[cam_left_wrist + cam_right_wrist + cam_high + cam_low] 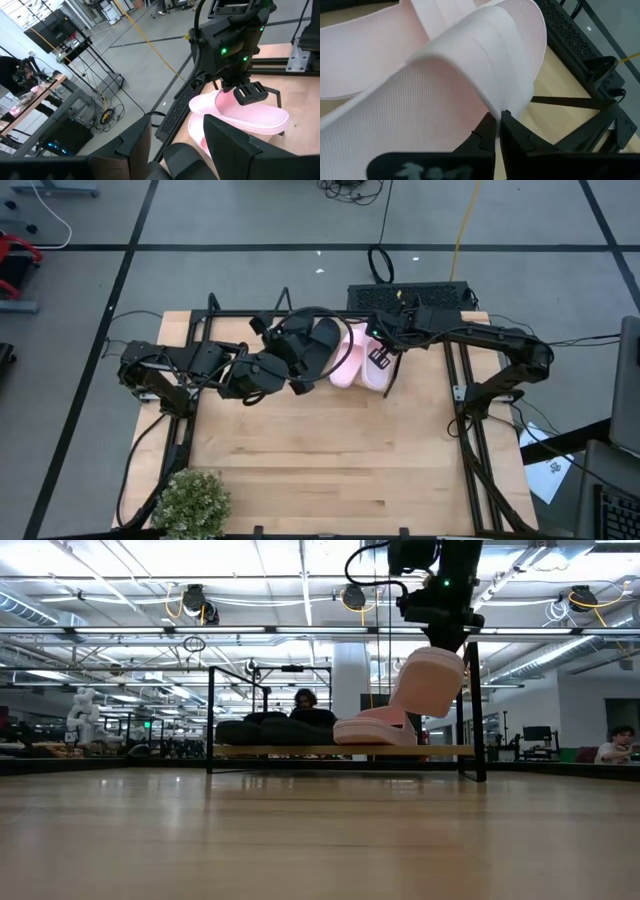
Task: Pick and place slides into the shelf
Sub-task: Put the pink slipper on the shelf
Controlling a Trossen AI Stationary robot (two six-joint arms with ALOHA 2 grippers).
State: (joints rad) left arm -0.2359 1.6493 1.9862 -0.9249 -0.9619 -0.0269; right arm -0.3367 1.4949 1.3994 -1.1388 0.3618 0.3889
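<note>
On the shelf [300, 750] at the table's far edge lie two black slides [265, 730] side by side and, right of them, one pink slide [372, 730] lying flat. A second pink slide [428, 675] is tilted up above it, held by my right gripper [445, 635], which is shut on it. My left gripper [177, 125] is open over the black slides [320, 340]. One black slide [185, 155] shows between its fingers; whether they touch it I cannot tell. My right gripper [496, 120] pinches the second pink slide by the edge of its strap between its two fingers, coming from above. The slide hangs tilted, its upper end [440, 660] at the fingers and its lower end [398, 712] down by the flat pink slide.
The shelf's black wire end frames [475, 710] stand at either end of the plank. A black perforated box [410, 292] sits just beyond the table's far edge. A small green plant [190, 500] is at the near left corner. Bare wood [330, 450] lies in the middle.
</note>
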